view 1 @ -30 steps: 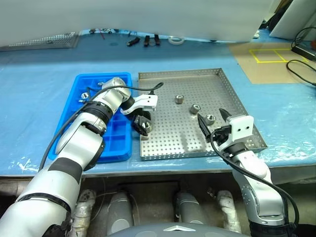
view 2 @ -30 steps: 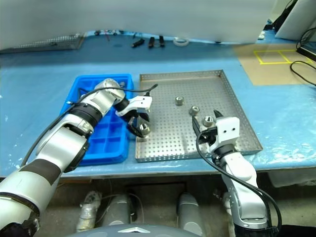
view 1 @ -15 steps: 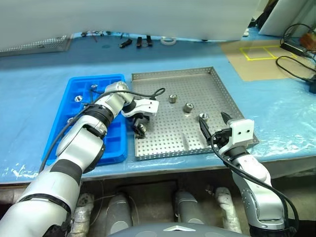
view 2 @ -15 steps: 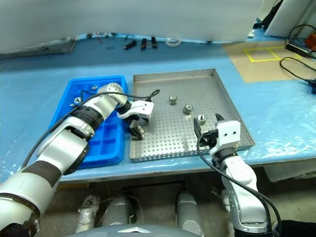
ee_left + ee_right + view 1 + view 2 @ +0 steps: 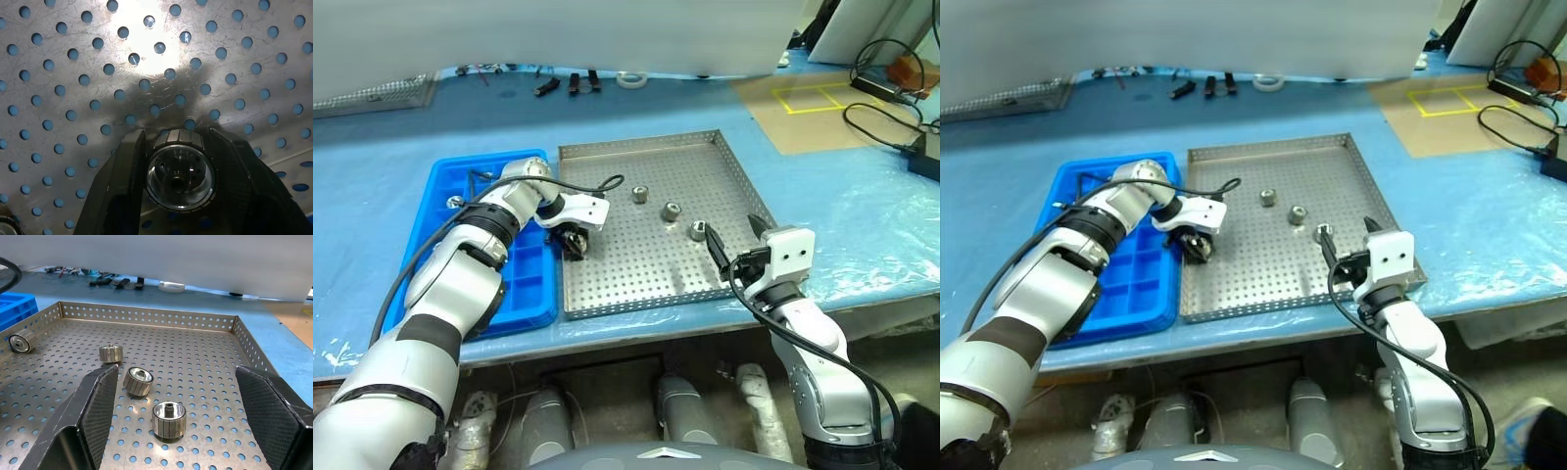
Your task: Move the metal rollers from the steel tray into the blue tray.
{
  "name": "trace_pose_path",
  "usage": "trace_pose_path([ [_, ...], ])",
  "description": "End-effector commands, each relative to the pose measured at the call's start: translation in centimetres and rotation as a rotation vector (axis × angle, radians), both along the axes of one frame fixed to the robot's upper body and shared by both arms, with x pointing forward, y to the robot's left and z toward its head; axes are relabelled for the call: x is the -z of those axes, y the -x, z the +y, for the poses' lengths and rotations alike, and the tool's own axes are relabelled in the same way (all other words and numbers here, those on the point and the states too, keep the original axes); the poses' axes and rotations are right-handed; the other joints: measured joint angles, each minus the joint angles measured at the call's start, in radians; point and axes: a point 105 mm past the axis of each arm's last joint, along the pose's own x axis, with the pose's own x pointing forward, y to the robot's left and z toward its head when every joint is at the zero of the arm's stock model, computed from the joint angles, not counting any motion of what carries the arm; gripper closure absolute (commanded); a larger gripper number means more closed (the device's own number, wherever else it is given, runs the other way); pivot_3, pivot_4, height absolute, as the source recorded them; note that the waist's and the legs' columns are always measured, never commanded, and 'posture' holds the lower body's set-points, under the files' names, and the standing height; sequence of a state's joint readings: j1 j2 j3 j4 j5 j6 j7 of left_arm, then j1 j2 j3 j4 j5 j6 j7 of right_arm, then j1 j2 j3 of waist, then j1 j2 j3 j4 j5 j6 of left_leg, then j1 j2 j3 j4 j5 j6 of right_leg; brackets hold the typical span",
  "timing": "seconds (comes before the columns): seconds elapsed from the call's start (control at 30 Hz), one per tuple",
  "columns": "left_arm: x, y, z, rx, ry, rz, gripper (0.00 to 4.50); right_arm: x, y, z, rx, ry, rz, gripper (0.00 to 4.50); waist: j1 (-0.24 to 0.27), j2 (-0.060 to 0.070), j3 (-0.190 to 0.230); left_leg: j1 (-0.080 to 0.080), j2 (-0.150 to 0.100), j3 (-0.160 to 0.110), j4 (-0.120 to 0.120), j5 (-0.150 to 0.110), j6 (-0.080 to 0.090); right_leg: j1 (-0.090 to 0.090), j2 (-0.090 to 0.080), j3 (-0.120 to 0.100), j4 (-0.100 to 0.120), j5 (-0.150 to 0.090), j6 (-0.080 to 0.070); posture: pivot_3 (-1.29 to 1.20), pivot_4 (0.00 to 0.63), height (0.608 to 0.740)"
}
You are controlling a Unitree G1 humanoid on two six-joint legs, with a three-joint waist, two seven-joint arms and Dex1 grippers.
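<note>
The steel tray (image 5: 646,140) lies mid-table with the blue tray (image 5: 529,289) against its left side. My left gripper (image 5: 573,243) points down just inside the steel tray's left rim. Its black fingers (image 5: 122,186) are shut on one metal roller (image 5: 180,171), close over the perforated floor. Three more rollers lie loose in the tray's right half (image 5: 640,194), (image 5: 671,211), (image 5: 698,231). Another roller (image 5: 19,342) rests by the tray's left wall. My right gripper (image 5: 734,237) hovers open at the tray's front right, just short of the nearest roller (image 5: 168,418). One roller (image 5: 455,203) sits in a blue compartment.
Small black tools (image 5: 570,83) and a white tape roll (image 5: 628,78) lie at the back of the blue-covered table. A wire-mesh rack (image 5: 372,96) is far left. A cardboard sheet with a yellow square (image 5: 803,98) and cables (image 5: 891,108) are at the right.
My left gripper's fingers, open around the roller a second ago, have closed onto it. The whole picture has shifted as the camera turned. The right arm has swung slightly to the right.
</note>
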State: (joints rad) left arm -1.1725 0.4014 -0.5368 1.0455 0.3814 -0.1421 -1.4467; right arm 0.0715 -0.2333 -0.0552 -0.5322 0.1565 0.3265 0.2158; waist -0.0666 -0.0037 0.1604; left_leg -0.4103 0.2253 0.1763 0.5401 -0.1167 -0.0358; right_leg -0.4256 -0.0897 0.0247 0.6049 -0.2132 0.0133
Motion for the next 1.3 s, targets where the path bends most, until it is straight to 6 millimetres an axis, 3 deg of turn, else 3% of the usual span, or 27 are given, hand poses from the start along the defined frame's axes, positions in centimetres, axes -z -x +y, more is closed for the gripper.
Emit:
trace_pose_path([
  [0.03, 1.0, 0.1, 3.0, -0.079, -0.063, 0.028, 2.79, -1.1, -0.2, 0.3, -0.016, 0.005, -0.053, 0.48, 0.000, 0.000, 0.000, 0.000, 0.000, 0.000, 0.000, 0.000, 0.000, 0.000, 0.000, 0.000, 0.000, 0.000, 0.000, -0.37, 0.150, 0.740],
  [0.2, -0.6, -0.7, 0.0, -0.088, 0.155, -0.040, 2.79, -1.4, -0.4, 0.7, -0.047, 0.000, -0.060, 0.48, 0.006, 0.000, 0.000, 0.000, 0.000, 0.000, 0.000, 0.000, -0.001, -0.001, 0.000, 0.000, 0.000, 0.000, 0.000, -0.35, 0.150, 0.740],
  [0.33, -3.7, 0.0, -3.4, -0.010, 0.456, -0.033, 2.79, -2.2, -0.6, 1.5, -0.113, 0.001, -0.076, 0.48, 0.035, -0.001, 0.001, -0.001, -0.002, 0.001, 0.000, -0.001, 0.001, -0.001, 0.000, 0.001, -0.001, 0.000, -0.001, -0.32, 0.150, 0.740],
  [0.5, -7.1, 0.8, -4.6, -0.024, 0.723, -0.027, 2.79, -3.5, -1.2, 3.8, -0.274, 0.021, -0.103, 0.48, 0.068, -0.002, 0.001, -0.005, -0.001, 0.001, 0.000, -0.001, 0.001, -0.004, 0.000, 0.001, 0.000, 0.001, -0.002, -0.24, 0.150, 0.740],
  [0.67, -8.6, 1.8, -3.2, -0.096, 0.851, -0.086, 2.79, -4.6, -2.2, 5.8, -0.426, 0.043, -0.119, 0.48, 0.088, -0.001, 0.002, -0.005, -0.001, 0.001, -0.001, -0.001, 0.001, -0.005, 0.000, 0.001, 0.000, 0.001, -0.002, -0.13, 0.150, 0.740],
  [0.77, -9.2, 1.9, -0.9, -0.230, 0.913, -0.168, 2.79, -5.2, -2.9, 7.0, -0.546, 0.062, -0.118, 0.48, 0.100, -0.001, 0.002, -0.005, -0.001, 0.001, -0.001, -0.001, 0.001, -0.005, 0.000, 0.000, 0.000, 0.001, -0.002, -0.01, 0.150, 0.740],
  [1.13, -9.4, 4.1, 5.9, -0.673, 1.055, -0.441, 2.79, -5.4, -4.1, 11.1, -0.844, 0.078, -0.087, 0.48, 0.196, -0.001, 0.002, -0.011, 0.001, -0.002, -0.002, 0.000, -0.001, -0.008, -0.001, -0.007, 0.001, 0.000, -0.003, 0.32, 0.150, 0.740],
  [1.3, -8.3, 4.6, 8.1, -0.884, 1.074, -0.556, 2.79, -5.5, -4.5, 12.1, -0.892, 0.084, -0.090, 0.48, 0.232, -0.001, 0.002, -0.012, 0.001, -0.004, -0.002, 0.000, -0.002, -0.008, -0.002, -0.009, 0.002, 0.000, -0.003, 0.39, 0.150, 0.740],
])
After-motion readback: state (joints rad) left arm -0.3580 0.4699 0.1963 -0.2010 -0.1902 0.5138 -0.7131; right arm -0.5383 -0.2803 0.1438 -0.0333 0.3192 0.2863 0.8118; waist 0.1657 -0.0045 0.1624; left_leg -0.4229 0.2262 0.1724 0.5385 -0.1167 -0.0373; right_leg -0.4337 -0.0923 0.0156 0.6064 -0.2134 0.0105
